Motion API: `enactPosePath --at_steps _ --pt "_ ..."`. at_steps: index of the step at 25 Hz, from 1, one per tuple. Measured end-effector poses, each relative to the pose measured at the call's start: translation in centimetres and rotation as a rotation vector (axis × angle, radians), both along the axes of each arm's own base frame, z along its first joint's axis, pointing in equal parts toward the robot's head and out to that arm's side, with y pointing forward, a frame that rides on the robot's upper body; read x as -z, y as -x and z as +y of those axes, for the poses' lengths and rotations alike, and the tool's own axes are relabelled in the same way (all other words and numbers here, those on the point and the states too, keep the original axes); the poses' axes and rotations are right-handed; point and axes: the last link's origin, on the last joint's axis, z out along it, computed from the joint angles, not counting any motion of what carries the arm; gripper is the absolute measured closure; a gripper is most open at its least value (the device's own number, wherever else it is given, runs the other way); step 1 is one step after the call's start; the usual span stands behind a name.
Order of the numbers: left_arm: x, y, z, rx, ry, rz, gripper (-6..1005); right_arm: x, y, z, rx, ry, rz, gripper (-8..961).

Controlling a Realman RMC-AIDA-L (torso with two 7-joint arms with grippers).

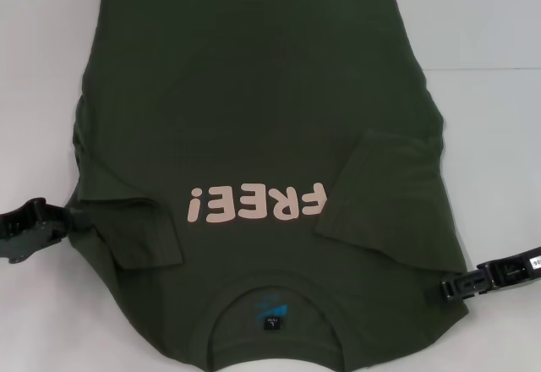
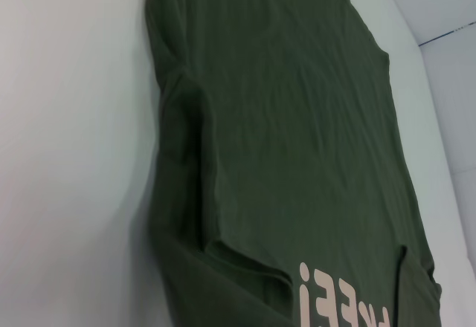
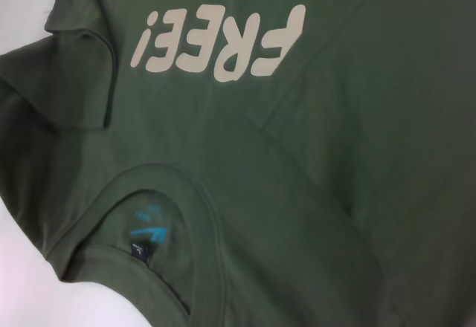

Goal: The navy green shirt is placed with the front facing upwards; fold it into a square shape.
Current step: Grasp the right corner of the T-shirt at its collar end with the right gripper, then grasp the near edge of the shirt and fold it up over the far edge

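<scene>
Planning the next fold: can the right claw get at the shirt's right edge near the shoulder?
Probably yes. The right claw sits at the navy green shirt's right edge, nothing between them; the folded-in right sleeve lies farther inward.

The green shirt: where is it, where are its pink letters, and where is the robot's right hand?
green shirt (image 1: 254,93), head view, on the plain chest cloth.
pink letters (image 1: 258,203), head view, middle of the word FREE!.
right hand (image 1: 461,286), head view, at the shirt's edge.

Left gripper (image 1: 34,227): black, chunky, ridged plastic links. Right gripper (image 1: 486,277): black, slimmer, toothed edge; small white label with dark print behind claw.
</scene>
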Motion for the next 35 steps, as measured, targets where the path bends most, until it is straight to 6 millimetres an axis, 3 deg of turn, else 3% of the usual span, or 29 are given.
enactPosePath --at_steps 5,10,21,23,29,35 --pt "0.0 -0.1 0.0 0.006 -0.003 -0.009 1001 0.4 0.4 0.3 0.005 0.003 0.001 95" --pt "0.0 -0.1 0.0 0.005 -0.003 -0.01 1001 0.4 0.7 0.6 0.004 -0.002 0.001 154" --pt "0.1 -0.1 -0.1 0.006 0.0 -0.012 1001 0.2 0.5 0.6 0.014 -0.014 0.003 347" --pt "0.1 -0.2 -0.1 0.011 0.0 -0.013 1001 0.1 0.5 0.6 0.017 -0.017 0.003 589" --pt "0.1 -0.8 -0.4 0.08 0.008 -0.021 1001 0.0 0.2 0.4 0.024 -0.018 0.009 818" --pt "0.2 -1.2 -1.0 0.157 0.047 -0.009 1001 -1.3 -0.8 -0.2 0.052 -0.034 0.023 939"
